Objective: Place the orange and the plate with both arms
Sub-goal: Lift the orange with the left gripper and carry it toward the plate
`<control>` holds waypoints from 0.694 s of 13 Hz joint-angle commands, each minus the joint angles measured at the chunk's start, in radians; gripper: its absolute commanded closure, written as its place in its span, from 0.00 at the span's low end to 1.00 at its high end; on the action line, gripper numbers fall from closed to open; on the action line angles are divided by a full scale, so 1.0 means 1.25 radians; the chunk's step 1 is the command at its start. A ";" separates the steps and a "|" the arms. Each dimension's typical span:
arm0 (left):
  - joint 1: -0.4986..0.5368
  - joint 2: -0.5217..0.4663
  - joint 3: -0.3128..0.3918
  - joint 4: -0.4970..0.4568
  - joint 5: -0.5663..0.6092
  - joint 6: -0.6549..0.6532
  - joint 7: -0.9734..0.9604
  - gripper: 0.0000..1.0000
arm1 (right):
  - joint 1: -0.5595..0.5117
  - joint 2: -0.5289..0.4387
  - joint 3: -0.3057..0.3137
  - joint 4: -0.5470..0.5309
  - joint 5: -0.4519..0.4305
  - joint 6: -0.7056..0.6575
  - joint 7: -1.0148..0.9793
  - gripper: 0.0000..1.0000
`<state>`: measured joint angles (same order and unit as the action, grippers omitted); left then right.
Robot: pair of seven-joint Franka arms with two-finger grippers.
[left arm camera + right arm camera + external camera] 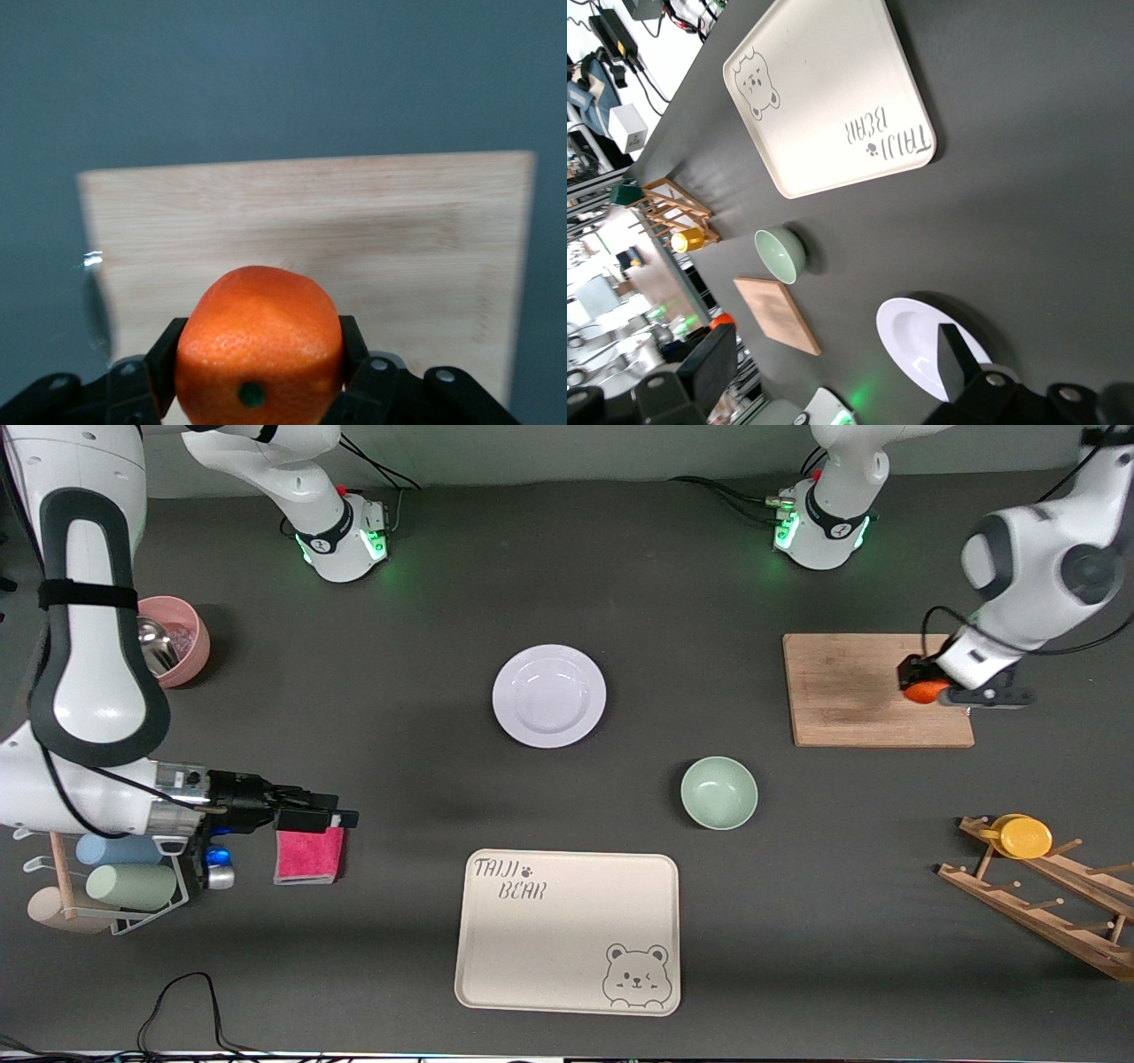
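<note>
The orange [924, 692] is gripped between the fingers of my left gripper [921, 684] over the wooden cutting board [864, 691], at its edge toward the left arm's end of the table. In the left wrist view the orange [259, 345] fills the left gripper [259, 359], stem spot facing the camera, with the board [354, 221] under it. The white plate [549, 695] lies empty at mid table. My right gripper [330, 812] is open and empty above a pink cloth [308, 855]. The right wrist view shows its spread gripper [833, 363] and the plate [921, 341].
A pale green bowl [718, 792] and a cream bear-printed tray [567, 930] lie nearer the camera than the plate. A wooden rack with a yellow cup [1028, 837] stands at the left arm's end. A pink bowl [173, 640] and a rack of cups [124, 881] stand at the right arm's end.
</note>
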<state>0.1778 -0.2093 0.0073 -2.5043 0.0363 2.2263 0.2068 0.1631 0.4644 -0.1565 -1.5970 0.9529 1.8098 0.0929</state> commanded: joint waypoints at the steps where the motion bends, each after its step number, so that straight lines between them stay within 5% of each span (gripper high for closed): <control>1: 0.005 -0.082 -0.007 0.221 0.010 -0.307 0.003 0.57 | 0.008 -0.005 -0.005 -0.088 0.085 0.028 -0.078 0.00; 5: -0.016 -0.019 -0.023 0.545 0.004 -0.582 -0.013 0.57 | 0.008 -0.006 -0.005 -0.217 0.207 0.102 -0.286 0.00; 7: -0.024 -0.007 -0.094 0.582 -0.006 -0.604 -0.105 0.57 | 0.024 -0.008 -0.006 -0.278 0.324 0.106 -0.318 0.00; 9: -0.034 0.004 -0.215 0.593 -0.046 -0.604 -0.256 0.58 | 0.033 -0.009 -0.006 -0.304 0.371 0.106 -0.321 0.00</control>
<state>0.1563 -0.2476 -0.1446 -1.8185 0.0057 1.5049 0.0481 0.1788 0.4796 -0.1577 -1.9254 1.3495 1.9217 -0.2785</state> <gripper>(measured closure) 0.278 0.000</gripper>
